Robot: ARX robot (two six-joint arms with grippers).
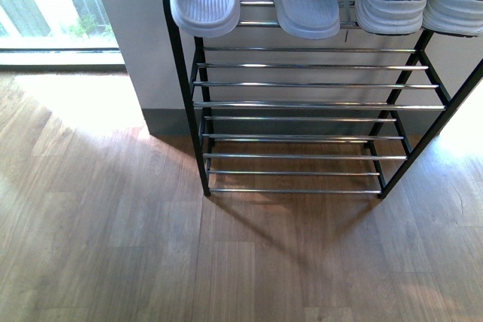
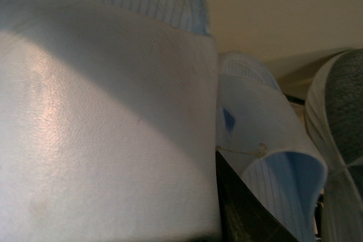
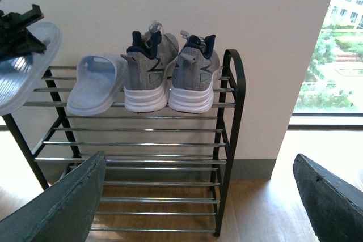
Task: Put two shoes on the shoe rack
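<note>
Plainly, you have two grey sneakers and two pale blue slippers to count, all four on the top tier of the shoe rack (image 3: 227, 117). From the right wrist view, the left sneaker (image 3: 146, 77) and the right sneaker (image 3: 194, 77) stand upright side by side, heels outward, touching or nearly so, at the end of the rack nearest the window (image 3: 326, 55). Just beside them lies one slipper (image 3: 96, 86); the second slipper (image 3: 25, 72) is at the far end, clamped in the left end effector (image 3: 17, 29) and not yet set down. The right end effector (image 3: 198, 196) has its two dark fingers (image 3: 62, 208) spread wide apart, holding nothing. Below the top tier you can count three more tiers of chrome rods, all bare, above a wooden floor (image 1: 113, 246).
</note>
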